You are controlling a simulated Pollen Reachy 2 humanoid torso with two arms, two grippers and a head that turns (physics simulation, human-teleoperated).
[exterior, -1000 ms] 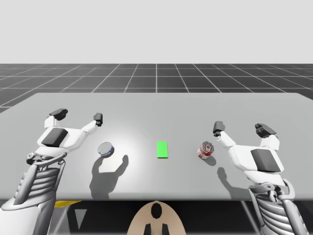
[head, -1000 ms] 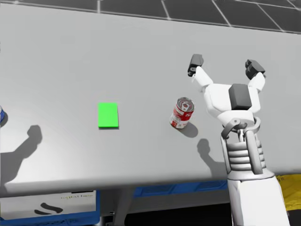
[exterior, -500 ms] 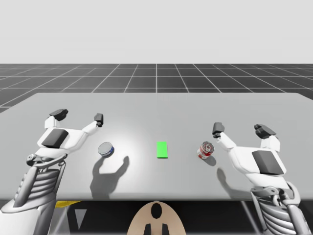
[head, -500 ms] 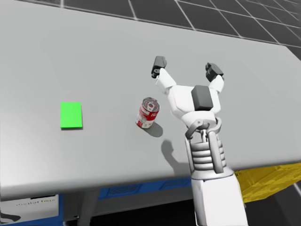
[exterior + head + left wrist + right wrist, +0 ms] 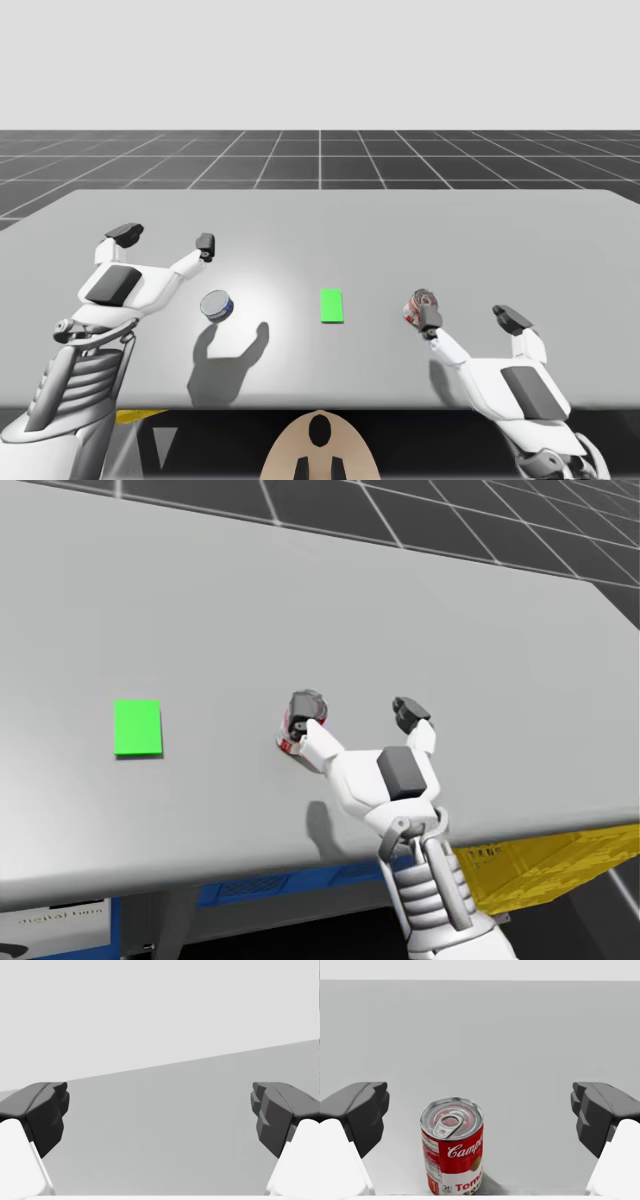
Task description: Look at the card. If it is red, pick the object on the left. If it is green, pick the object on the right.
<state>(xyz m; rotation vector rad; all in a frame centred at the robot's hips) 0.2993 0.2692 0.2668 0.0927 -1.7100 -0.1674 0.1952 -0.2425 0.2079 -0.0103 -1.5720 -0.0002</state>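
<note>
The green card [image 5: 331,306] [image 5: 138,727] lies flat at the table's middle. To its left a low blue round can [image 5: 216,305] rests flat on the table. On the card's right stands a red and white can [image 5: 415,302] [image 5: 288,743] [image 5: 452,1145], upright with a silver pull-tab lid. My right gripper [image 5: 471,318] [image 5: 357,715] [image 5: 480,1110] is open, low over the table, just on the near side of the red can. The can stands ahead of the fingers, closer to one of them, and touches neither. My left gripper [image 5: 165,238] [image 5: 160,1112] is open above the table, left of the blue can.
The grey table [image 5: 320,220] stretches wide beyond the cans. A yellow bin [image 5: 530,865] and a blue bin [image 5: 260,885] sit under its near edge.
My right arm has drawn back toward the near edge and sunk, so its open gripper now lines up behind the red can. My head has turned to the right. The left arm barely moved.
</note>
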